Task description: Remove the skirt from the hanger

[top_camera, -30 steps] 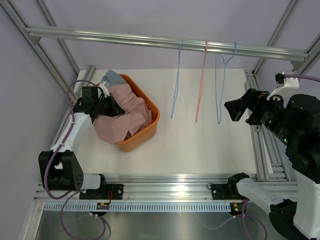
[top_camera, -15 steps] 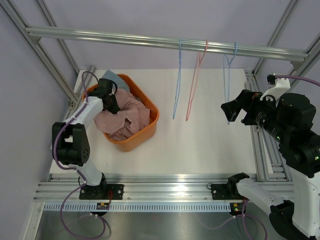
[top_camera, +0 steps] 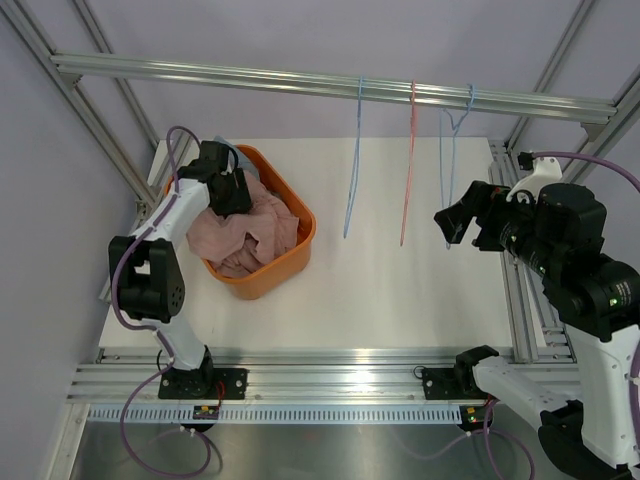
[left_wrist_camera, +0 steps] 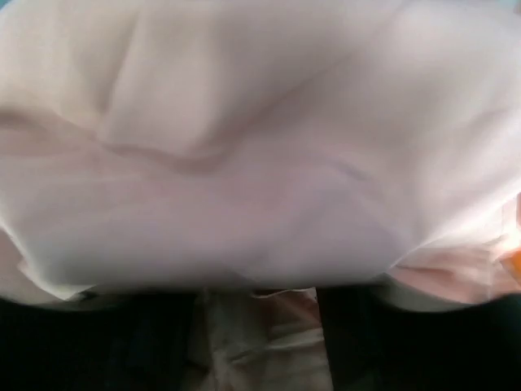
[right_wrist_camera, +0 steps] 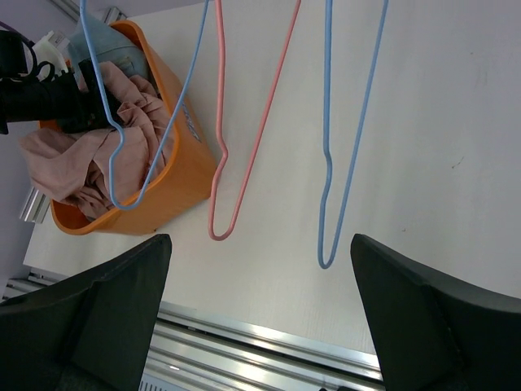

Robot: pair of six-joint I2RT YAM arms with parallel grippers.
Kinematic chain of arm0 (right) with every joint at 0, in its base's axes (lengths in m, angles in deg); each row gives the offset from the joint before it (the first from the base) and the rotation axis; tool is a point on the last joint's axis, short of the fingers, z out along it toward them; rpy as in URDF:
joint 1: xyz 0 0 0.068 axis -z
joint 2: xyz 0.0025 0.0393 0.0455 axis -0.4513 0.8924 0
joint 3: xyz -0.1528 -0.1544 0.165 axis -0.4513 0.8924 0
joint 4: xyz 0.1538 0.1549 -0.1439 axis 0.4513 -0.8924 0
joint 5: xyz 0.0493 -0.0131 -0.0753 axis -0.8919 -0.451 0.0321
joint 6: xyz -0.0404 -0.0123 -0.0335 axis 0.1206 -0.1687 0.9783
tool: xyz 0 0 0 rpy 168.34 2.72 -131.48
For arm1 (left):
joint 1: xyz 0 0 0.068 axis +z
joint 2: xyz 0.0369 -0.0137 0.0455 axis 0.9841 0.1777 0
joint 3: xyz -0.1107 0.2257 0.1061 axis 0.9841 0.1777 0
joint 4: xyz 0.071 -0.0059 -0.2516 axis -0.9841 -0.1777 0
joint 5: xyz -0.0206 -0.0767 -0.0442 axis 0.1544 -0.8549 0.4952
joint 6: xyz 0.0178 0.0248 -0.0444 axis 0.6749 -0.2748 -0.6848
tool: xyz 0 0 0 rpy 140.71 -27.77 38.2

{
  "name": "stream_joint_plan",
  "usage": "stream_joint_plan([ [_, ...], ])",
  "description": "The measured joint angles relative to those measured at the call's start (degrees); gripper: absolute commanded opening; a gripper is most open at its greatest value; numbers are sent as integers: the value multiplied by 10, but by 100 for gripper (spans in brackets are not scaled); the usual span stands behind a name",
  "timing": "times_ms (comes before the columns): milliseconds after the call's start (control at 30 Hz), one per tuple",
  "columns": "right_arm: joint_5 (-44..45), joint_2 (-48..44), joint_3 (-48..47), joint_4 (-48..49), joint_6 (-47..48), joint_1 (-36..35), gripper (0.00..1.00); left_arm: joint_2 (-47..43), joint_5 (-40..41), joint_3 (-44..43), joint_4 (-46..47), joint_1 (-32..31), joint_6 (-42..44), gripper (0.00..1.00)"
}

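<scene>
One skirt [top_camera: 245,230]: in basket [top_camera: 285,268]; snagged left jaws could drag it out.
Right jaws: wide; left: opening.

An orange basket [top_camera: 270,280] sits on the white table's [top_camera: 400,290] left side, a metal rail [top_camera: 250,77] crossing overhead.

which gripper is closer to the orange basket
Left. The left gripper sits inside the orange basket on the pink skirt; the right gripper hovers far across the table.
</scene>
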Motion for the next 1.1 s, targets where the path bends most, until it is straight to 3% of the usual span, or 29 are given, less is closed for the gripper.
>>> stream_joint_plan([
  [33,0,0,0,0,-1,0,99,-2,-7,-3,1,0,1,99],
  [233,-12,-5,0,-3,-7,0,99,-49,-54,1,2,-14,-11,99],
  [400,-15,-9,11,-7,-15,0,99,-142,-71,15,-4,-27,-19,99],
  [567,-19,-37,62,-7,-23,0,99,-241,-95,13,-21,-27,-29,99],
  [700,-54,-68,132,13,-46,0,99,-314,-166,22,-19,-26,-49,99],
  [833,-96,-123,240,55,-79,0,99,-412,-274,87,47,-28,-98,99],
  [967,-125,-188,329,90,-114,0,100,-513,-388,207,176,-47,-191,99],
  [1100,-154,-241,413,139,-153,0,100,-577,-442,326,317,-95,-277,99],
])
